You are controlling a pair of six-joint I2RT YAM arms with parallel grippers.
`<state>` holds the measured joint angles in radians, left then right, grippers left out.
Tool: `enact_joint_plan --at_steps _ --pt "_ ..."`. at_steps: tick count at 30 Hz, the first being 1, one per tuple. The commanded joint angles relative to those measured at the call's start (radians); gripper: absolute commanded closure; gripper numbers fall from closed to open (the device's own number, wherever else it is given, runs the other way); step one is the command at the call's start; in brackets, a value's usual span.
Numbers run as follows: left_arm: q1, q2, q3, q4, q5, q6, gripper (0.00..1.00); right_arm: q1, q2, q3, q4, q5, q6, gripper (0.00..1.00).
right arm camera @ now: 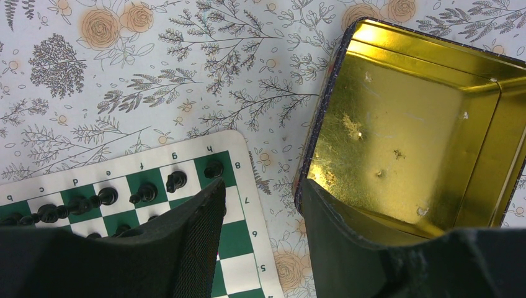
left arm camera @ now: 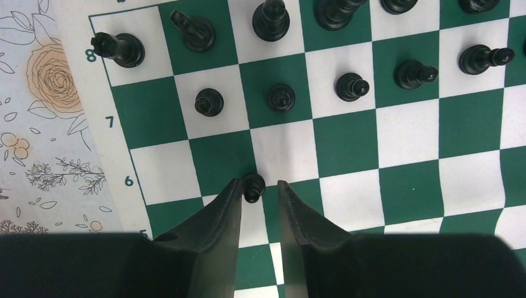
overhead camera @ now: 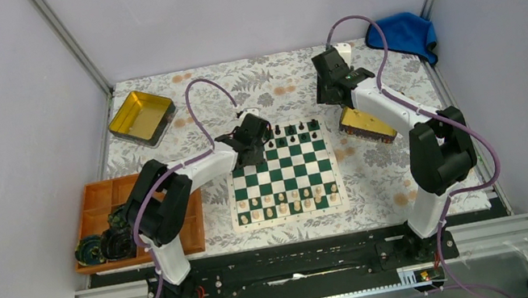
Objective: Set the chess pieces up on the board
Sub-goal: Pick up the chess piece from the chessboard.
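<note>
at the far left of the worktop (overhead camera: 276, 73) lies an orange tray (overhead camera: 101, 196) with dark objects in its near compartments, and behind it an open gold tin (overhead camera: 142, 117). next comes the left gripper (left arm camera: 259, 186), low over the board (overhead camera: 286, 168) near its far left corner. its jaws stand only a little apart, with one black pawn (left arm camera: 253, 185) between the tips. in the wrist view the pawn sits against the left-hand finger and a thin strip of board shows on its other side, so the jaws are not clamped on it. the pawn stands about on the line between ranks six and five. beyond it the other black chess pieces (left arm camera: 281, 97) stand on the two far rows, and cream pieces (overhead camera: 290, 198) line the two near rows. right of the board, the right gripper (right arm camera: 262, 185) hangs with jaws wide and nothing in them, above the floral worktop between the board's corner and a second gold tin (right arm camera: 403, 136). a blue cloth (overhead camera: 402, 30) lies in the far right corner.
</note>
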<state>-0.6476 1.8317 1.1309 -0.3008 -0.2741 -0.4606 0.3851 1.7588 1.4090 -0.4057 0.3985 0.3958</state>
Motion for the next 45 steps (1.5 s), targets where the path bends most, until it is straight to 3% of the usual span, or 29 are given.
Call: enact_joint_plan --at_steps 1,17,34,45 --pt "-0.004 0.013 0.019 0.035 -0.036 0.013 0.67 -0.006 -0.021 0.016 0.029 -0.009 -0.011 0.45" --pt "-0.004 0.013 0.007 0.031 -0.043 0.01 0.76 -0.007 -0.015 0.018 0.027 -0.005 -0.012 0.45" --pt "-0.004 -0.001 -0.006 0.016 -0.06 0.012 1.0 -0.01 -0.015 0.019 0.025 -0.006 -0.011 0.45" --pt "-0.002 -0.064 -0.022 -0.032 -0.094 -0.01 1.0 -0.01 -0.013 0.025 0.024 -0.013 -0.009 0.45"
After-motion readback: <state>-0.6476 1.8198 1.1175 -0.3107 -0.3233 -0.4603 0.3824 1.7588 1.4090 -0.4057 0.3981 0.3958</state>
